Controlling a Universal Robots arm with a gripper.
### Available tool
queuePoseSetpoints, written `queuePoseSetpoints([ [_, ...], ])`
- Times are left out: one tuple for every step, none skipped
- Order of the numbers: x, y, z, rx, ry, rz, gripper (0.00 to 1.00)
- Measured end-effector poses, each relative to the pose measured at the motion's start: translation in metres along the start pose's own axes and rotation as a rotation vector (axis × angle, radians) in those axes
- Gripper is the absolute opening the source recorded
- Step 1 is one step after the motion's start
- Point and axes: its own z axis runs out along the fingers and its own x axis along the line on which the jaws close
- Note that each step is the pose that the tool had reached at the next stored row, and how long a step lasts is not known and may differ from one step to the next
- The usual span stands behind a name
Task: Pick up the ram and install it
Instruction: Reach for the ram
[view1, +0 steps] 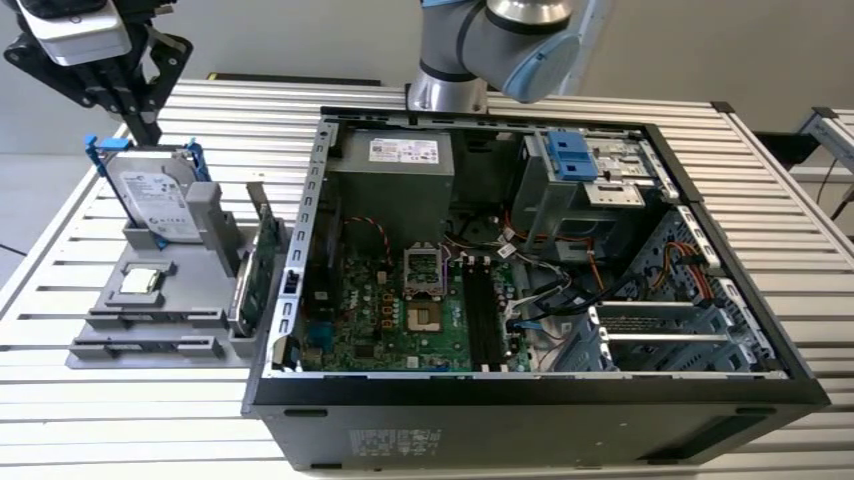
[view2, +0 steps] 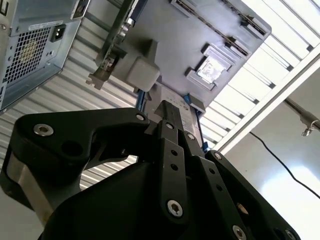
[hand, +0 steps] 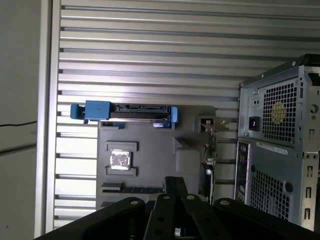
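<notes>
The ram (hand: 132, 190) is a thin dark strip lying in a slot of the grey holder (hand: 150, 145), just past the square chip (hand: 121, 160). In the exterior view that holder (view1: 174, 300) stands at the left, outside the computer case (view1: 534, 250). My black gripper (view1: 142, 132) hangs high at the exterior view's upper left, above the far end of the hard drive in its blue frame (view1: 154, 200). Its fingers come to one narrow point, shut, with nothing between them. In both wrist views the gripper (view2: 169, 111) (hand: 174, 182) points down at the holder from well above.
A green expansion card (view1: 262, 255) stands on edge in the holder, on the side next to the case. The open case shows the motherboard (view1: 387, 320) with black memory slots (view1: 483, 310), a power supply (view1: 394, 165) and loose cables. The slatted table (view1: 134, 420) ends near the holder.
</notes>
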Motion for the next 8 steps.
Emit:
queuePoseSetpoints([
  [0.0000, 0.0000, 0.0000, 0.0000, 0.0002, 0.000, 0.00],
  [0.0001, 0.0001, 0.0000, 0.0000, 0.0003, 0.000, 0.00],
  [0.0001, 0.0001, 0.0000, 0.0000, 0.0004, 0.000, 0.00],
  [0.0001, 0.0000, 0.0000, 0.0000, 0.0004, 0.000, 0.00],
  [0.0002, 0.0000, 0.0001, 0.0001, 0.0005, 0.000, 0.00],
  [0.0002, -0.0002, 0.0003, -0.0001, 0.0003, 0.000, 0.00],
  [0.0000, -0.0006, 0.0005, -0.0001, 0.0002, 0.000, 0.00],
  [-0.0002, -0.0010, 0.0006, -0.0001, 0.0004, 0.000, 0.00],
])
